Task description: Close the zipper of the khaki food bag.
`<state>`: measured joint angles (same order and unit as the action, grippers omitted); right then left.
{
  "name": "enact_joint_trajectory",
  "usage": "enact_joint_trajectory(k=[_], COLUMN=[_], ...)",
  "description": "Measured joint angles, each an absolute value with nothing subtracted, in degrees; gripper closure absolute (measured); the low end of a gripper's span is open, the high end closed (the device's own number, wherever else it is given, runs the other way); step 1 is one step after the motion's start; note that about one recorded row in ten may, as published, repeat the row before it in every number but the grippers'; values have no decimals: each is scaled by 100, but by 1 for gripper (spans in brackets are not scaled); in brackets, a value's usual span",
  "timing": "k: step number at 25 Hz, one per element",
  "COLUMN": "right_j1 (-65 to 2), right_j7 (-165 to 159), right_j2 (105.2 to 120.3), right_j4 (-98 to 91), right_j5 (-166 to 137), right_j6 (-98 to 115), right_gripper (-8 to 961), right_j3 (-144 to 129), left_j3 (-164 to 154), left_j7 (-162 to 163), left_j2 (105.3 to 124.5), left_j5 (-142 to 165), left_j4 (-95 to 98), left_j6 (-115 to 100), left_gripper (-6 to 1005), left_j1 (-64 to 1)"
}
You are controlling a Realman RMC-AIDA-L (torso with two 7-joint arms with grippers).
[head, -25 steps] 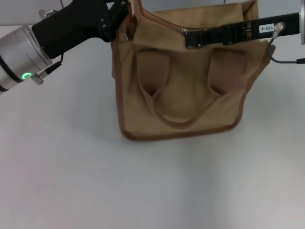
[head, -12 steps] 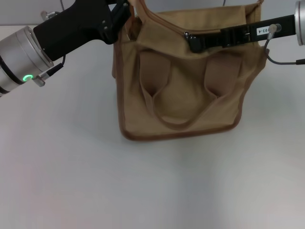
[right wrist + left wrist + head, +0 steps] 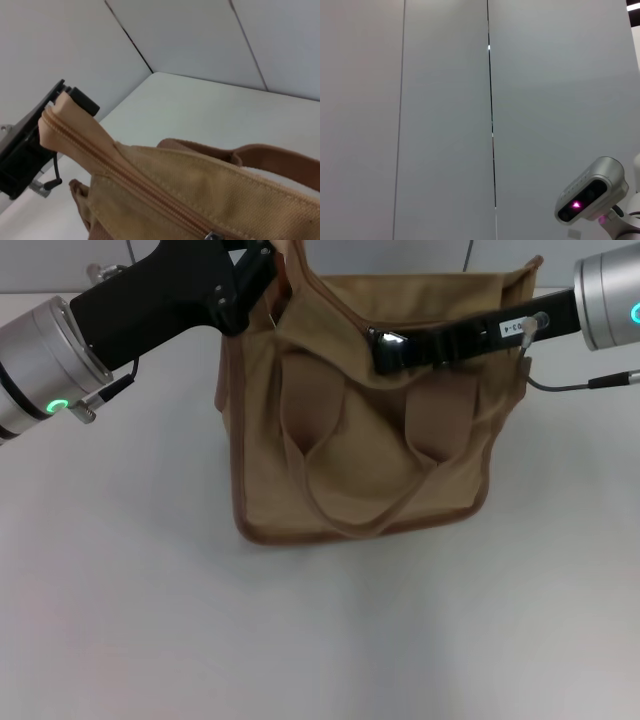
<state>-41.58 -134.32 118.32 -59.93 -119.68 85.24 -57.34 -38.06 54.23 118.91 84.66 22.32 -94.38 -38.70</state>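
The khaki food bag [image 3: 350, 465] stands on the white table [image 3: 140, 590], its looped handles [image 3: 355, 520] hanging down the front. My left gripper [image 3: 263, 265] is shut on the bag's top corner at the end of the zipper [image 3: 335, 302]; it also shows in the right wrist view as the left gripper [image 3: 32, 142]. Partway along the top edge, my right gripper [image 3: 384, 343] is closing at the silver slider. In the right wrist view the zipper [image 3: 125, 177] runs closed from the held corner to the slider [image 3: 214, 235].
A grey panelled wall [image 3: 190, 40] stands behind the table's far edge. A thin cable [image 3: 580, 383] hangs from the right arm beside the bag. The left wrist view holds only wall panels and the robot's head camera housing [image 3: 590, 196].
My right gripper has moved left along the zipper line. The whole bag has shifted left and leans that way. The left gripper has kept its hold on the corner.
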Motion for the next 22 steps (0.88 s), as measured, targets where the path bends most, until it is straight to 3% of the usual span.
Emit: enact_joint_trajectory(k=[13, 22], right_j1=[-3628, -3506], right_j7=[-13437, -13321], right_j2=[11919, 11908], right_j4=[-6958, -6996], right_j5=[-11932, -11559], right_j6=[8635, 9268], right_gripper=[955, 872], right_j3=[-5696, -5406], left_j3=[-3801, -3772], left_j7=[5423, 5423], left_j2=[11891, 11888], left_j5=[8463, 8463], left_j4=[2233, 2185], left_j6=[-9445, -9447], left_gripper=[961, 961], left_j1=[-3847, -3841])
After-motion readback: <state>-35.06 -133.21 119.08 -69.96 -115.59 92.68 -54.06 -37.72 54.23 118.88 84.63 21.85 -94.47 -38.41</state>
